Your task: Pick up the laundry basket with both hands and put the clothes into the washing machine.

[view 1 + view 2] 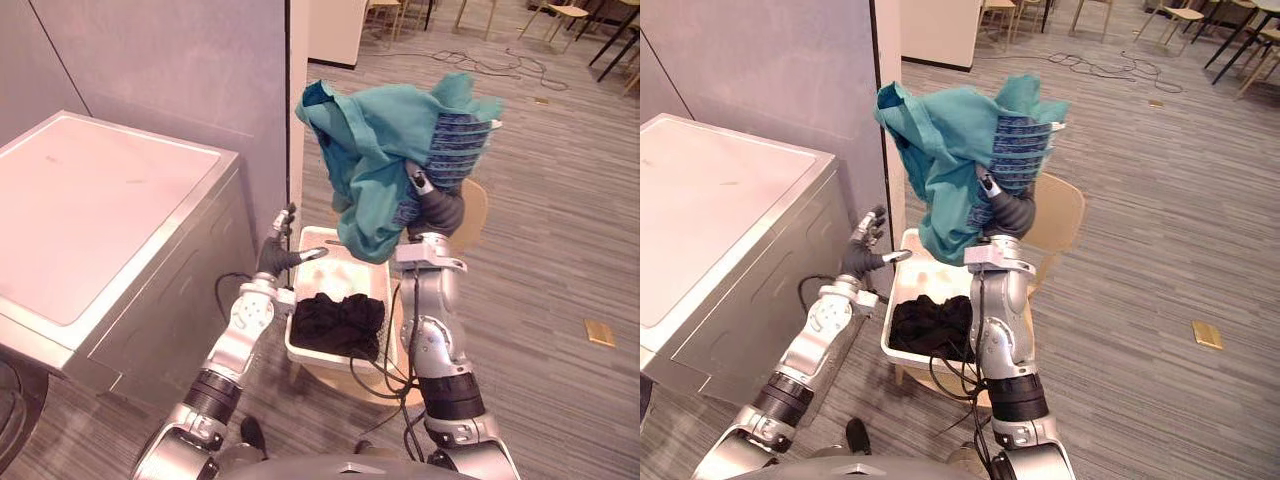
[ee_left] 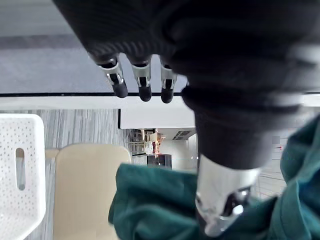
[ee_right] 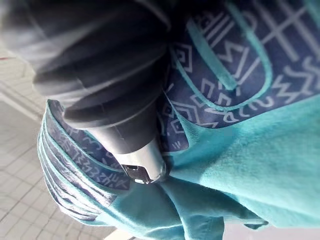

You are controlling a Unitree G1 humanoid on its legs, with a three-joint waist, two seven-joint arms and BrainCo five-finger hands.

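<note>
My right hand (image 1: 437, 208) is raised high with a teal garment (image 1: 370, 150) that has navy patterned trim. In the right wrist view its thumb (image 3: 140, 155) presses into the cloth (image 3: 240, 150) and the fingers are buried in it. The garment hangs over a white perforated laundry basket (image 1: 345, 275) on a beige chair (image 1: 475, 210). Black clothes (image 1: 340, 322) lie in the basket's near end. My left hand (image 1: 278, 258) hovers by the basket's left rim, open, its fingers (image 2: 142, 82) straight and holding nothing. The silver washing machine (image 1: 100, 220) stands to the left with its lid down.
A grey partition wall (image 1: 180, 70) rises behind the washing machine, close to the basket's far left corner. A brass floor plate (image 1: 600, 333) sits in the wood floor at right. Chairs (image 1: 565, 12) and a cable (image 1: 500, 65) are far back.
</note>
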